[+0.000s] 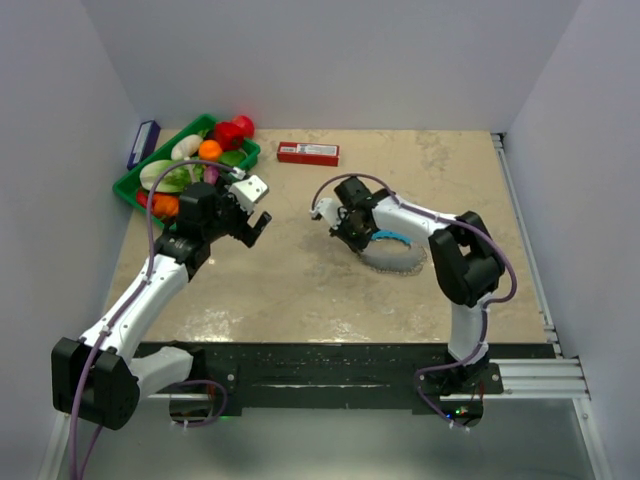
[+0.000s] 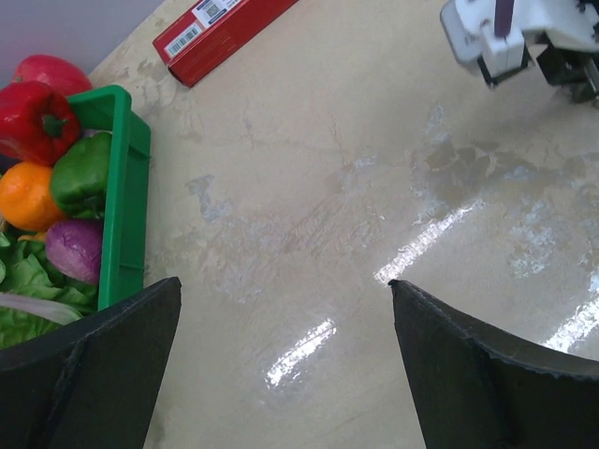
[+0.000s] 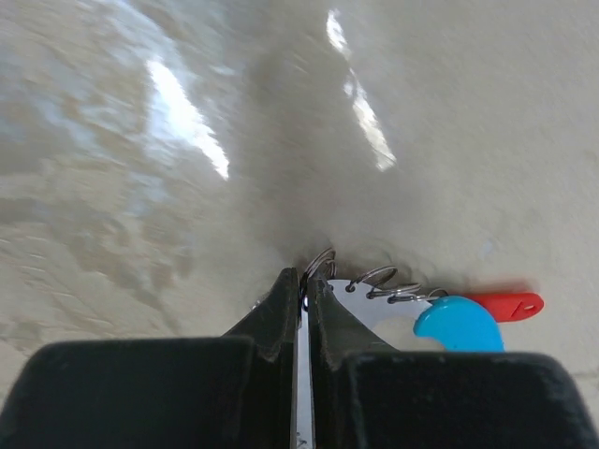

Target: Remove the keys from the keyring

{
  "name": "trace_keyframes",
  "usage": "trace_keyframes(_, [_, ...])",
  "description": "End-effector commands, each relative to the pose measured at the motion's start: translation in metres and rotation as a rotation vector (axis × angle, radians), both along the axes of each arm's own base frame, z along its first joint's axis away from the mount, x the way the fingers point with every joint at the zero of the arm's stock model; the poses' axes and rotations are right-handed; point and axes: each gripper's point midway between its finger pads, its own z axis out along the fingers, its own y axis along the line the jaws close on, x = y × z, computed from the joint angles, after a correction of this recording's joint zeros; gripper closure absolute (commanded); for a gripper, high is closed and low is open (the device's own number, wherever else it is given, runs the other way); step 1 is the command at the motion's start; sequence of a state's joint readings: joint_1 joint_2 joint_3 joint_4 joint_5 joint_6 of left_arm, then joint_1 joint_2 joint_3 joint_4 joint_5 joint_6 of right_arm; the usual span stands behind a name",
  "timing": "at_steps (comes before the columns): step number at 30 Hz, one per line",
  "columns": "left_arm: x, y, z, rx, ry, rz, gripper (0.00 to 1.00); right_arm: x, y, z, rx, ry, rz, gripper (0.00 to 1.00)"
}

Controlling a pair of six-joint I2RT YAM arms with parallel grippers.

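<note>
No legible text, brand or number found — only white barcode labels on the red box (image 2: 234,19), print too small to read.

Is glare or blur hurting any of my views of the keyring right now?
Top external: even light, soft shadows, the keyring small but clear of glare. Right wrist: fairly sharp at the shut right gripper and keys; table beyond is soft, with two glare streaks. Left wrist: crisp, glare streaks on the table, keyring out of frame.

White links (image 1: 135,300), black joints (image 1: 465,265), purple cables (image 1: 150,228), black left gripper (image 2: 285,285) and right gripper (image 3: 303,281)
</note>
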State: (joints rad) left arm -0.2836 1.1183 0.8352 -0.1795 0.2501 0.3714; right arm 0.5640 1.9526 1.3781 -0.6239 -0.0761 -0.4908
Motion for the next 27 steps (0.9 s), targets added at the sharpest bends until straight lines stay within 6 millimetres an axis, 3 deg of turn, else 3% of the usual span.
trace_keyframes(1, [0.01, 0.003, 0.017, 0.006, -0.085, 0.022, 0.01, -0.018, 0.043, 0.018, 0.017, -0.021, 0.119, 1.0])
trace_keyframes(4, [0.01, 0.005, 0.018, 0.009, -0.092, 0.035, 0.01, -0.043, 0.068, 0.024, 0.033, -0.017, 0.248, 1.0])
trace_keyframes(8, [0.01, 0.006, 0.016, 0.018, -0.088, 0.037, 0.01, -0.061, 0.077, 0.035, 0.069, -0.02, 0.312, 1.0])
trace_keyframes(9, [0.01, 0.006, 0.014, 0.019, -0.083, 0.037, 0.01, -0.059, 0.074, 0.04, 0.067, -0.04, 0.306, 1.0])
trace_keyframes(14, [0.014, 0.004, 0.011, 0.026, -0.073, 0.03, 0.01, -0.063, 0.033, 0.026, -0.004, -0.032, 0.266, 0.99])
trace_keyframes(19, [0.018, -0.001, 0.013, 0.009, -0.065, 0.017, 0.01, -0.069, -0.004, 0.006, -0.033, 0.039, 0.226, 0.8])
trace_keyframes(22, [0.019, -0.003, 0.014, 0.002, -0.063, 0.013, 0.01, -0.073, -0.012, 0.0, -0.046, 0.045, 0.227, 0.7])
trace_keyframes(27, [0.019, -0.001, 0.014, 0.012, -0.061, 0.014, 0.01, -0.069, -0.009, 0.014, -0.028, 0.009, 0.244, 0.41])
